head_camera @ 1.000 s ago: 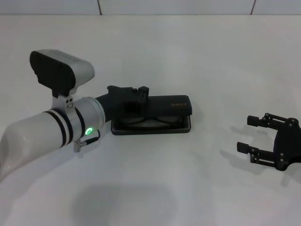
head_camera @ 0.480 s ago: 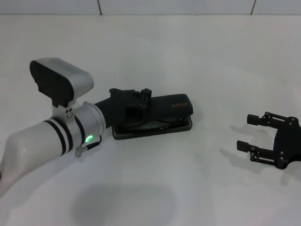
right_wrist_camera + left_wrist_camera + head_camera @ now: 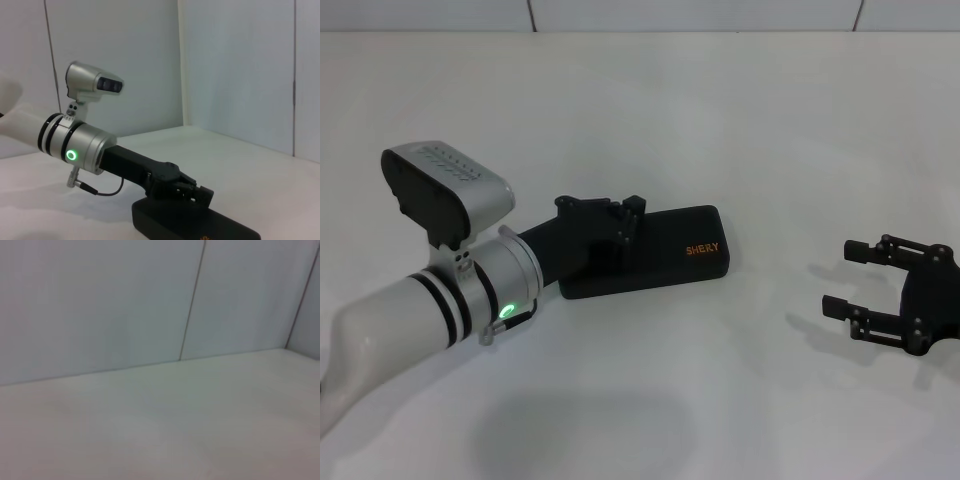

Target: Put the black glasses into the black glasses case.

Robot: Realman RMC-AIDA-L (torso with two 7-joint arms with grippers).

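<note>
Fingers first: my left gripper [image 3: 625, 215] is sitting right on top of the black glasses case [image 3: 670, 258], down at its left end, and those fingers are nearly pressed together. They're dark against a dark lid, and my left wrist camera only catches bare white table [image 3: 175, 430] and the grey wall panels [image 3: 100, 305] behind it, no fingers at all.

Nearest to me in the head view is my left forearm [image 3: 420, 310], white, coming in from the lower left, with its black bands and a little green light [image 3: 507, 310] glowing on the silver cuff. The wrist camera housing [image 3: 442, 187] sticks up above that.

Off to the right side, about the same depth, my right gripper [image 3: 865, 278] is parked low by the table edge, well apart from the case, fingers clearly spread with nothing between them.

A bit farther out is the case itself, lying flat on the table, lid down and closed, orange SHERY lettering [image 3: 702, 249] readable on top. It sits at a slight angle, right end tipped a little away from me. Black glasses aren't visible anywhere with the lid shut.

My right wrist view sees the same thing from the side: left gripper [image 3: 192, 192] resting on the end of the closed case [image 3: 195, 225], arm sloping down into it.
</note>
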